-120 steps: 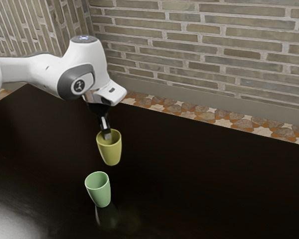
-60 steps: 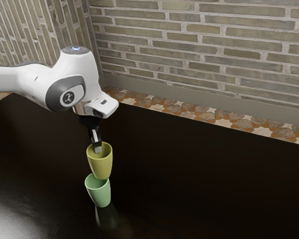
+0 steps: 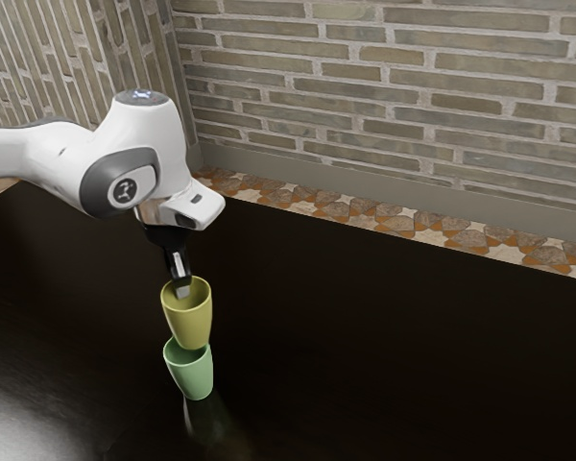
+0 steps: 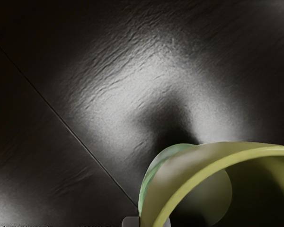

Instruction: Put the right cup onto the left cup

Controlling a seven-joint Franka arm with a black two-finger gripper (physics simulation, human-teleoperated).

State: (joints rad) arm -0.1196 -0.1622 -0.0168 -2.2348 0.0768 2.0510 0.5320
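Yellow cup is the one to stack, and most of the job looks done. Over the big dark table, the white arm holds it upright at the mouth of the green cup. I can't tell if the cups touch. My gripper pinches the yellow cup's wall. What's left, I think, is small: ease it down, let go, lift away.
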